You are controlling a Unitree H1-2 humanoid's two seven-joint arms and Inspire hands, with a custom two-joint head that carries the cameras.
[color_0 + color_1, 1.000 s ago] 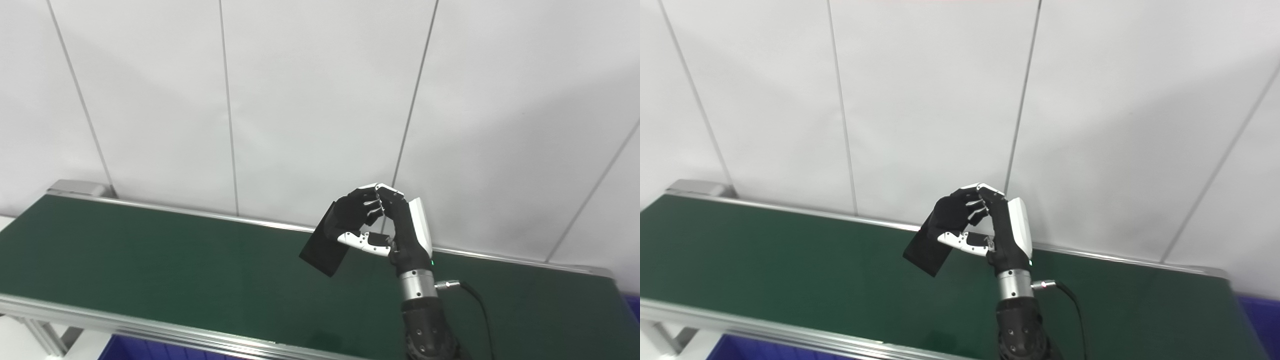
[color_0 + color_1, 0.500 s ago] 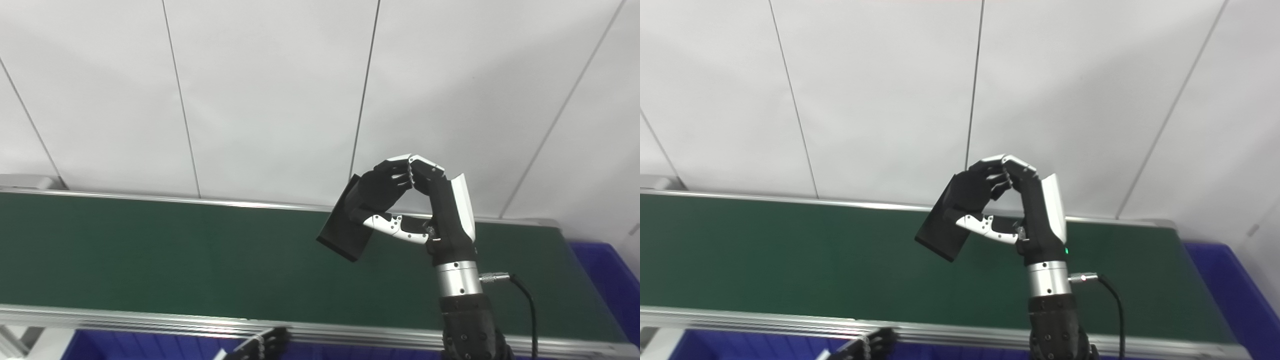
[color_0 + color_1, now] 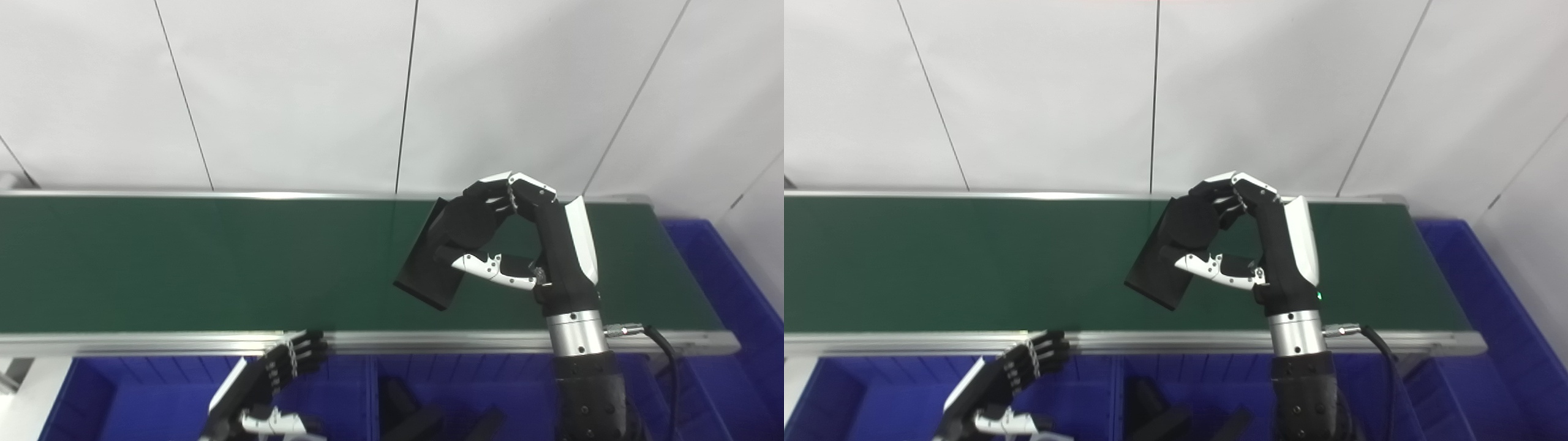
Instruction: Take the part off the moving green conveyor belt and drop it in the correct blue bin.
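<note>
One black part [image 3: 429,275] clamped in right hand [image 3: 520,245], above belt [image 3: 184,263].

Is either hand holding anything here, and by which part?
The right hand holds a black part by its round cylinder, pinched between fingers and thumb above the green belt. The left hand holds nothing.

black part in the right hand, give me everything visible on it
The part is a matte black rectangular plate with a thick round cylinder standing out from its face, plastic by the look of it, with no markings visible. It is tilted, its lower corner pointing down and left, lifted clear above the green conveyor belt. The right hand is shut on its cylinder: dark fingers wrap over the top and the white-tipped thumb presses from below. The plate's upper part is partly hidden by the cylinder. Nothing else touches it.
</note>
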